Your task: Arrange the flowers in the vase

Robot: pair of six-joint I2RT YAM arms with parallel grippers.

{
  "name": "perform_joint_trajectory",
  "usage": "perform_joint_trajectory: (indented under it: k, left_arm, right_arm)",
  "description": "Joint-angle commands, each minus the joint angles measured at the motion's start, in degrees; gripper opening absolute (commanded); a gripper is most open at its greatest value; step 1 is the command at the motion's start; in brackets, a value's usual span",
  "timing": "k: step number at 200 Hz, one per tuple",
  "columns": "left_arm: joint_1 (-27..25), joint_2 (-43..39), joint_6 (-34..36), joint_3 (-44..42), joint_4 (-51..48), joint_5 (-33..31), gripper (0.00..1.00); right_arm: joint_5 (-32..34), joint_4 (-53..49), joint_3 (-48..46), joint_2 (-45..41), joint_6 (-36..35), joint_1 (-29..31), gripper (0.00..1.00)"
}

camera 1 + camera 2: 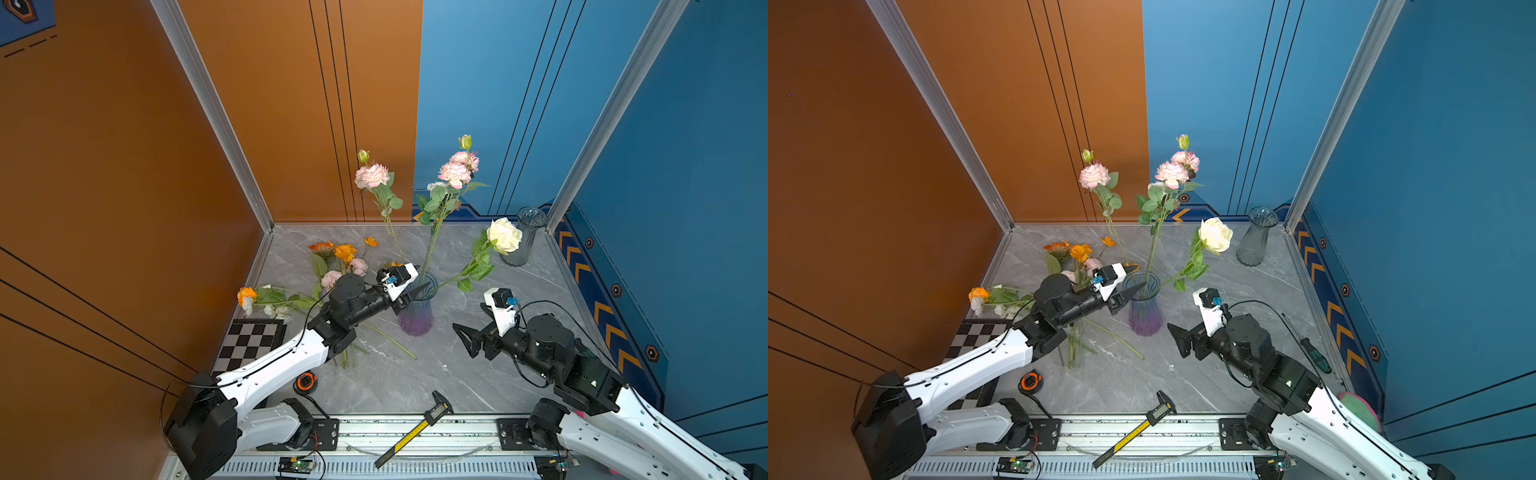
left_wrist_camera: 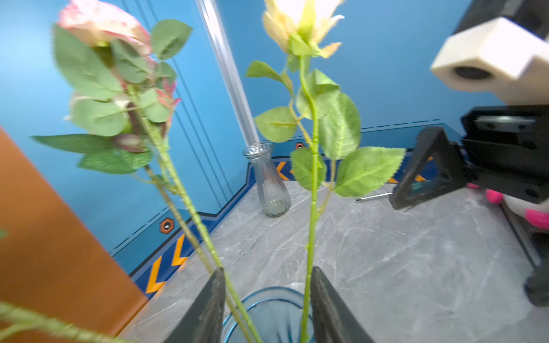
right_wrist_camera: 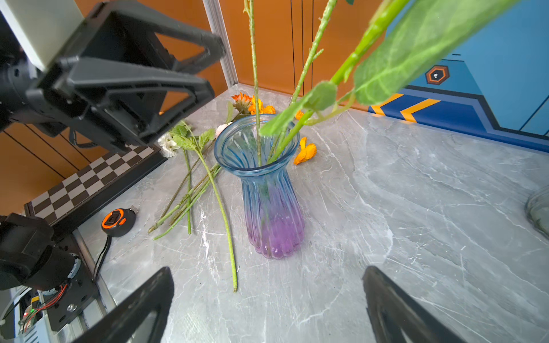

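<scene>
A blue-to-purple ribbed glass vase (image 1: 415, 311) (image 1: 1145, 309) (image 3: 269, 193) stands mid-table. Three flowers stand in it: a pink bloom (image 1: 371, 175), a pink pair (image 1: 457, 170) and a cream rose (image 1: 504, 235) (image 1: 1214, 235) that leans right. My left gripper (image 1: 422, 277) (image 1: 1140, 276) (image 2: 267, 273) hovers over the vase mouth, open, with the stems (image 2: 312, 225) running loosely between its fingers. More flowers (image 1: 345, 251) with orange, pink and white blooms lie on the table at left, stems (image 3: 190, 202) towards the front. My right gripper (image 1: 463, 340) (image 3: 267, 270) hangs open and empty, right of the vase.
An empty clear glass vase (image 1: 525, 241) (image 2: 269, 181) stands in the back right corner. A checkerboard (image 1: 249, 343) and a tape measure (image 1: 305, 381) lie front left. A caliper (image 1: 415, 428) rests on the front rail, and a screwdriver (image 1: 1308, 345) lies by the right wall.
</scene>
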Motion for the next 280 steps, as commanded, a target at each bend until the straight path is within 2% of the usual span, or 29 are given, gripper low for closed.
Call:
perform_joint_trajectory:
  k: [1,28,64,81,112,136,155,178,190,224,280]
  left_arm:
    - [1.38,-6.18,-11.08,-1.33,-6.28,-15.32,0.49]
    - [4.22,-13.73,-23.94,-0.78,-25.06,-25.30,0.52]
    - [8.12,-22.27,-39.07,-5.61,-36.92,-32.14,0.49]
    - [11.45,-23.86,-46.55,-6.15,-44.82,-31.62,0.47]
    - [17.55,-21.93,-57.05,-7.88,-51.63,-25.46,0.48]
    - [21.19,-19.64,-63.21,-10.24,-50.31,-20.44,0.46]
    - [21.55,-19.51,-66.67,-12.15,-49.07,-21.64,0.46]
    - [22.21,-18.22,-68.83,-14.31,-46.82,-22.75,0.45]
    - [23.08,-16.56,-69.52,-14.56,-46.16,-21.92,0.44]
    - [23.56,-11.55,-68.17,-13.23,-45.62,-21.94,0.43]
    - [23.83,-2.38,-68.71,-15.02,-34.03,-21.74,0.41]
  right_arm:
    - [-2.45,1.08,-0.36,0.46,-2.00,1.17,1.00]
    - [-3.63,4.71,-1.21,3.21,-3.13,3.61,1.00]
    - [0.02,13.78,-2.64,7.53,-4.49,11.61,1.00]
    - [0.82,16.60,-1.43,10.89,-5.36,14.45,1.00]
    - [-2.23,19.77,2.55,20.04,-8.43,17.40,1.00]
    - [-5.47,21.14,6.09,27.29,-11.99,18.38,1.00]
    - [-8.50,23.56,6.99,31.59,-14.90,18.28,1.00]
    - [-11.52,31.25,3.55,34.31,-14.29,18.40,1.00]
    - [-10.81,34.78,1.78,35.86,-15.41,18.89,1.00]
    - [-8.35,34.91,0.99,38.38,-17.59,19.48,1.00]
    - [-7.84,42.00,-3.82,38.23,-17.48,21.62,1.00]
